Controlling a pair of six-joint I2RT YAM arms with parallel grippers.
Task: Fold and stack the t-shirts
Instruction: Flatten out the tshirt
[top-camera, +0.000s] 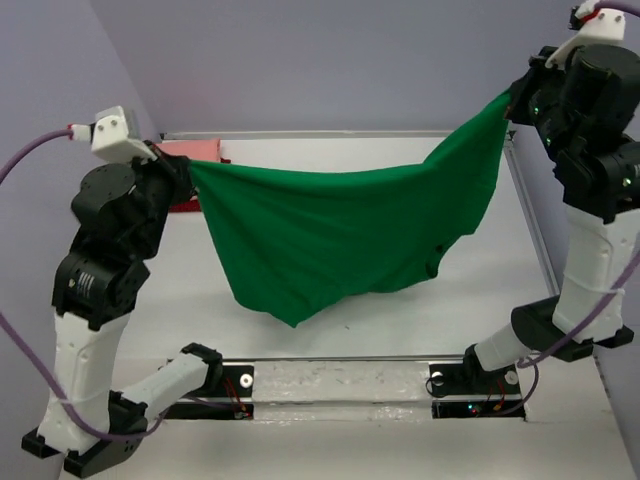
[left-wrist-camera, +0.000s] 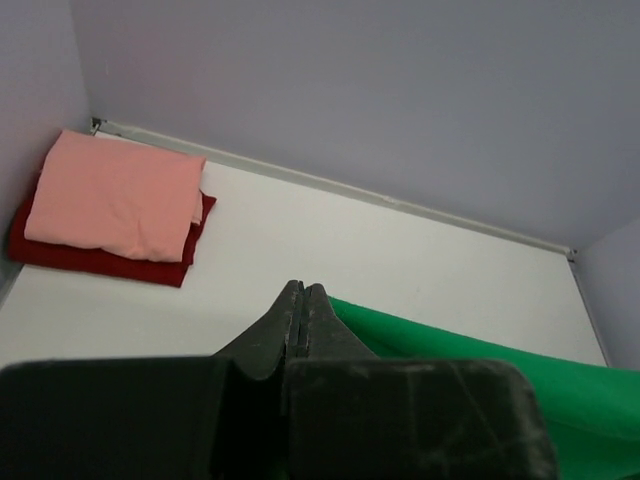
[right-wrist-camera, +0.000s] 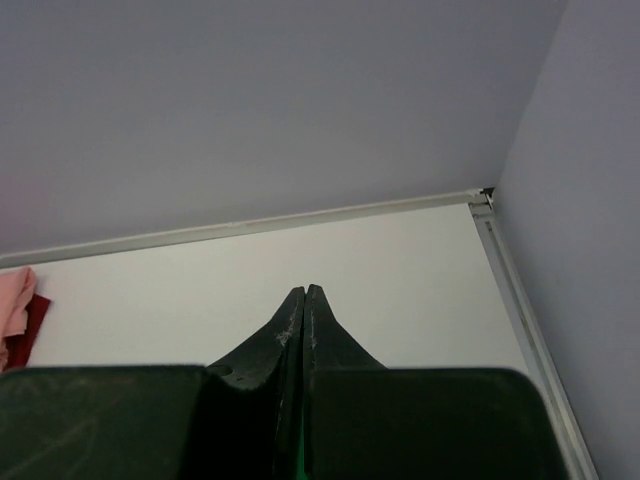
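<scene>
A white table (top-camera: 180, 300) between grey walls (top-camera: 350, 60). From above, the green t-shirt (top-camera: 340, 230) hangs between left gripper (top-camera: 187, 168) and right gripper (top-camera: 510, 100), both clamped on it. Left wrist: pink t-shirt (left-wrist-camera: 115, 195) lies on dark red t-shirt (left-wrist-camera: 100, 262), ahead-left of the closed fingers (left-wrist-camera: 285, 320). Right wrist: fingers (right-wrist-camera: 282, 330) pressed together.

Mid worktop (top-camera: 480, 290): spanned by the hung green t-shirt (top-camera: 340, 230) | far-left corner: occupied by salmon-pink t-shirt (left-wrist-camera: 115, 195) stacked on dark red t-shirt (left-wrist-camera: 100, 262) | far-right corner: left open, bounded by walls (right-wrist-camera: 300, 100)
</scene>
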